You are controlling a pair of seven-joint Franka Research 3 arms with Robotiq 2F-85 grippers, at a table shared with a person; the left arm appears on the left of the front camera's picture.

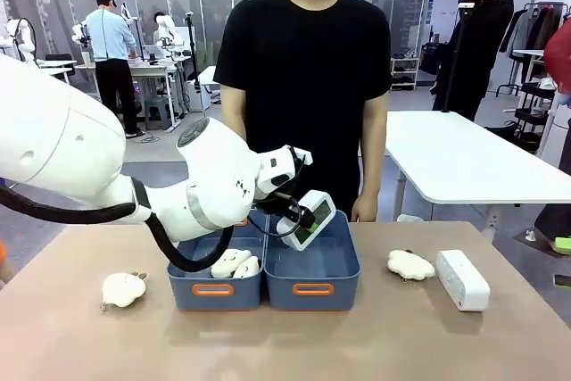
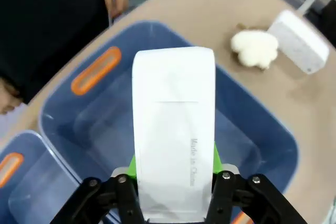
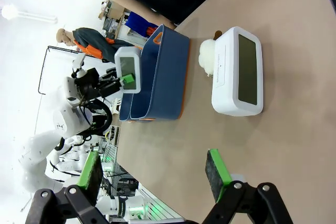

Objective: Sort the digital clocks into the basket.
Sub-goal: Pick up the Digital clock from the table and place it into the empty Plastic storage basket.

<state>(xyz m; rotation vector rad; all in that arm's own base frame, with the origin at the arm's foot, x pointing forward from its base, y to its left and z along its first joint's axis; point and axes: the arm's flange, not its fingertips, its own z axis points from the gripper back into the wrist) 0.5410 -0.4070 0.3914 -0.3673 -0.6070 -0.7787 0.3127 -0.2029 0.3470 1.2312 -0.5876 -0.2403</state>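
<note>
One bin (image 1: 190,295) holds plush toys (image 1: 234,263); a clock (image 1: 312,218) hangs over the basket (image 1: 341,286).

Two blue plastic bins sit side by side on the brown table (image 1: 285,345). The left bin (image 1: 214,292) has fluffy white plush toys (image 1: 234,263) in it. The left gripper (image 1: 290,220) holds a white plastic digital clock (image 1: 310,219) over the right bin (image 1: 312,292). Right of the bins lies a single plush toy (image 1: 410,264), then a second white clock (image 1: 462,279). One more plush toy (image 1: 123,288) lies left of the bins.

Bright, even overhead light, soft shadows on the brown matte tabletop (image 1: 375,345), right wrist view's background blown out white.
</note>
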